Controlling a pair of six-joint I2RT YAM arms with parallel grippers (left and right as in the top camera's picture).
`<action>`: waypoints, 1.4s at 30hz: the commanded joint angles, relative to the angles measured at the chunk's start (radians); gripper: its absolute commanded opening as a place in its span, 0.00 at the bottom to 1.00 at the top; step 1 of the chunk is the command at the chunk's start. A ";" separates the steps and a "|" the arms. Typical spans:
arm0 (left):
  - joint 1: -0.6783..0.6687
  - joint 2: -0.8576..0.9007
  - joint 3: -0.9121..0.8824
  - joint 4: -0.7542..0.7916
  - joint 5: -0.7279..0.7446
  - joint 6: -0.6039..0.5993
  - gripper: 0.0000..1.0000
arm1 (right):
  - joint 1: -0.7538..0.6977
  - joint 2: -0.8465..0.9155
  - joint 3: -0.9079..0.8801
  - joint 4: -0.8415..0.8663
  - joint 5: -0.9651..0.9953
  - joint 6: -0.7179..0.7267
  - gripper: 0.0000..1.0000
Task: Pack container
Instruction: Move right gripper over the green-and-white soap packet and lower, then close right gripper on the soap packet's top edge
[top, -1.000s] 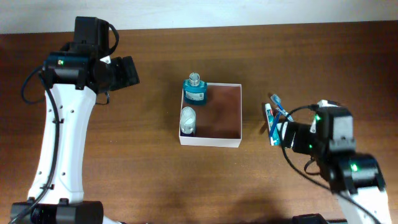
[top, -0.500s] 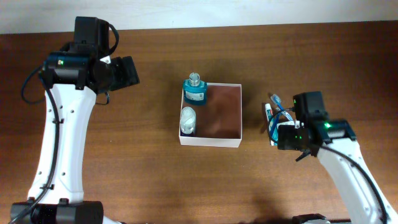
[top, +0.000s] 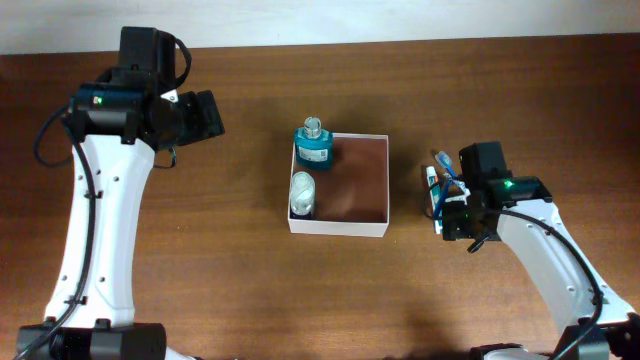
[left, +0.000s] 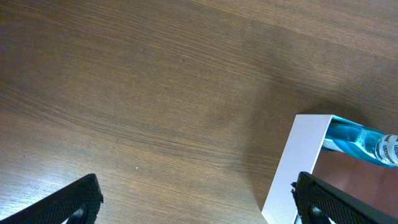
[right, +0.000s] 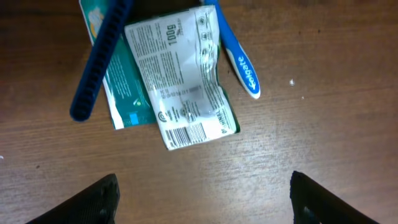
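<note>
Over the packet (right: 183, 81) near the box (top: 338, 228), I am hovering my right gripper (right: 205, 196), spread wide (left gripper (left: 202, 202) too), aiming to straddle it squarely.

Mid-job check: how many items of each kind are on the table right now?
Box: 1
Bottles: 2, a teal bottle and a white bottle
Blue toothbrush: 1
Dark blue stick: 1, kind unclear
Printed packet: 1
Teal-and-white toothpaste pack: 1
Total: 7
</note>
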 joint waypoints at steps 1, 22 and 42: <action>0.002 -0.010 0.009 -0.001 -0.005 -0.005 0.99 | 0.005 0.006 0.018 0.020 0.013 -0.026 0.80; 0.002 -0.010 0.009 -0.001 -0.005 -0.005 0.99 | 0.005 0.007 -0.172 0.317 -0.002 -0.164 0.80; 0.002 -0.010 0.009 -0.001 -0.005 -0.005 0.99 | 0.003 0.009 -0.279 0.539 0.076 -0.208 0.68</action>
